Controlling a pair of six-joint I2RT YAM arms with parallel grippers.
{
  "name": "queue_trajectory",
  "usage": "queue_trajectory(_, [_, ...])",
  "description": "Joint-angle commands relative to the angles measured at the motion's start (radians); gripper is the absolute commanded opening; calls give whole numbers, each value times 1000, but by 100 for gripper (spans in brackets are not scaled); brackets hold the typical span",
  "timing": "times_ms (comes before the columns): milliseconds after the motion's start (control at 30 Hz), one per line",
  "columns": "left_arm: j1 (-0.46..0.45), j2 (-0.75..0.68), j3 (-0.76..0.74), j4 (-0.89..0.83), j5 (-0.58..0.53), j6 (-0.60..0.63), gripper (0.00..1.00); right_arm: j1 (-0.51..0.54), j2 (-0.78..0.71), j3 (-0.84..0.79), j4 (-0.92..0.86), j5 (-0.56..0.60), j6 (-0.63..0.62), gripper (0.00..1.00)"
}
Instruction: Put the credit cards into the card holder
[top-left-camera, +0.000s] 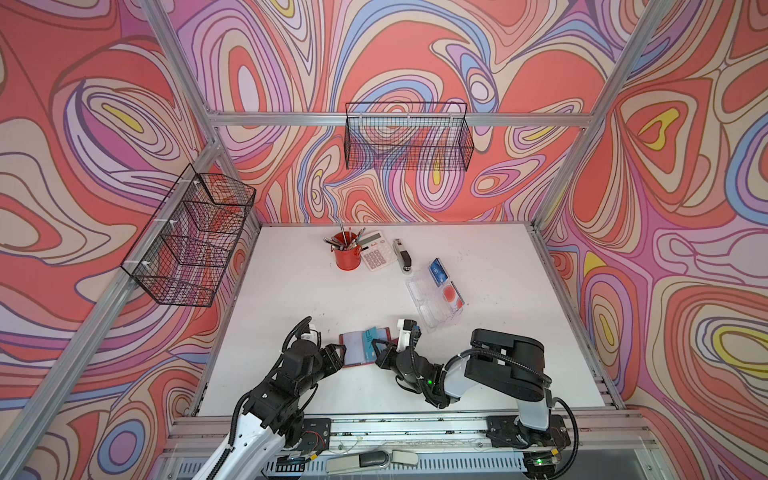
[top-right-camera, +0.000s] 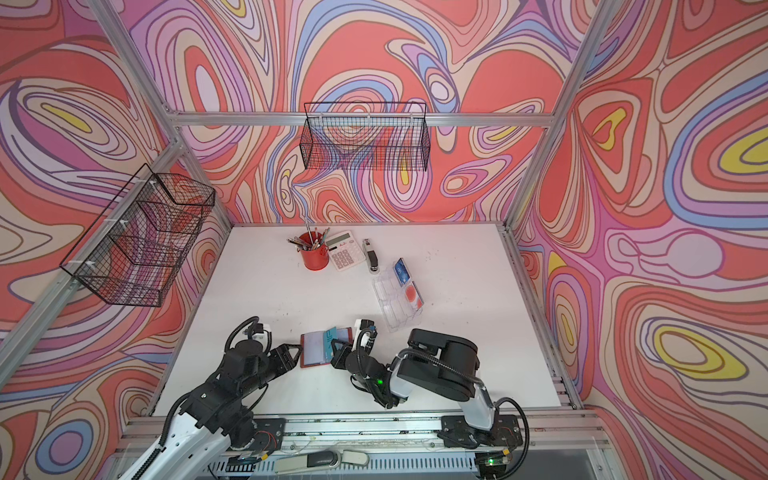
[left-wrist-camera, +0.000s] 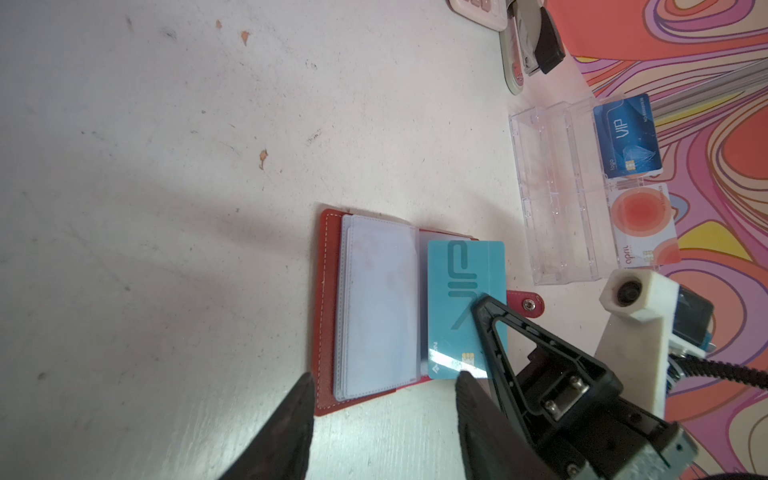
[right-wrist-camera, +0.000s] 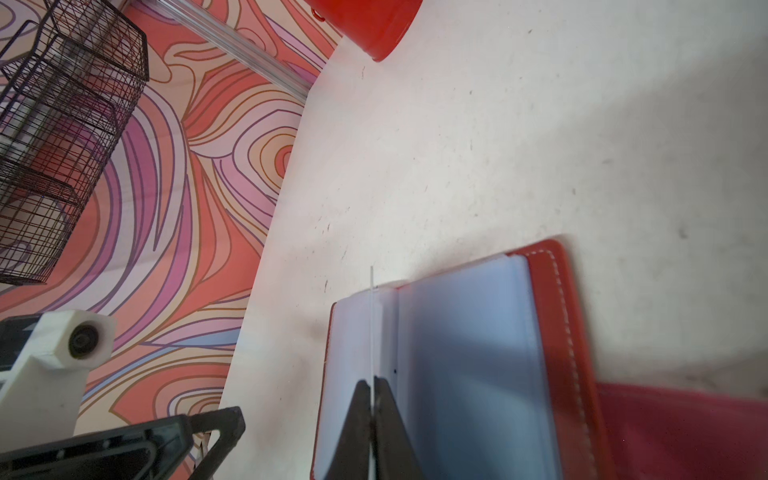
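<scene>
Your right gripper (right-wrist-camera: 372, 384) pinches a teal plastic card (left-wrist-camera: 457, 291) over the open red leather-look card holder (left-wrist-camera: 328, 311) on the white table (top-left-camera: 291, 291); your left gripper (top-left-camera: 338, 353) stands open at its left edge.

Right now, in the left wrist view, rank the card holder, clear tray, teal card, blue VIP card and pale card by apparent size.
1. card holder
2. clear tray
3. teal card
4. blue VIP card and pale card: alike, so unranked. Both lie farther from the camera.
</scene>
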Motion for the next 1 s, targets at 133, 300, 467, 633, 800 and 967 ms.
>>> queue_trajectory(133, [-1,10,-18,32,-17,5,56,-7,55,21,17,-12,6,0])
queue_trajectory(300, [-1,15,-23,38,-20,0,56,-7,75,31,18,-18,15,0])
queue_trajectory(467, [0,43,-47,74,-40,-9,56,-6,90,48,18,-31,25,0])
queue_trajectory(633, [-2,117,-67,137,-49,-16,55,-7,109,59,18,-38,42,0])
queue_trajectory(800, [-1,166,-83,210,-40,-24,54,-7,131,65,26,-35,69,0])
queue_trajectory(967, [-1,185,-108,253,-53,-34,54,1,166,75,39,-32,124,0])
